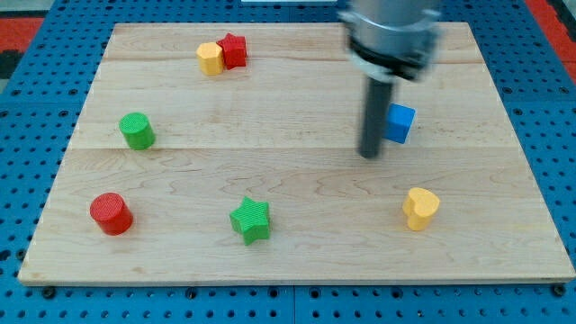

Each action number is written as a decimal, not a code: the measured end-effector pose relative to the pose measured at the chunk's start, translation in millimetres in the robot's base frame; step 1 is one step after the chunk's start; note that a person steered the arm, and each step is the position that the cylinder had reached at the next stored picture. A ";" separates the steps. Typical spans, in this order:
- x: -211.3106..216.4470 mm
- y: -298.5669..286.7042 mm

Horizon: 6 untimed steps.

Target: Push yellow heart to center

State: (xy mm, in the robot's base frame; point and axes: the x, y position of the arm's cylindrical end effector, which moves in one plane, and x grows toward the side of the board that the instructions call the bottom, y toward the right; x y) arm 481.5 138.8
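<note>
The yellow heart (420,207) lies on the wooden board (297,252) at the view's lower right. My tip (370,155) rests on the board right of centre, up and to the left of the heart and well apart from it. The blue cube (400,123) sits just to the right of the rod, close beside it.
A yellow hexagon block (210,58) touches a red star (233,49) at the top left. A green cylinder (137,131) is at the left, a red cylinder (111,213) at the lower left, a green star (250,220) at the bottom centre.
</note>
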 end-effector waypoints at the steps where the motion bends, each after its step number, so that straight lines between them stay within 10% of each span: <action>1: 57.3 57.9; 5: 74.3 -91.8; 6: 21.4 -121.9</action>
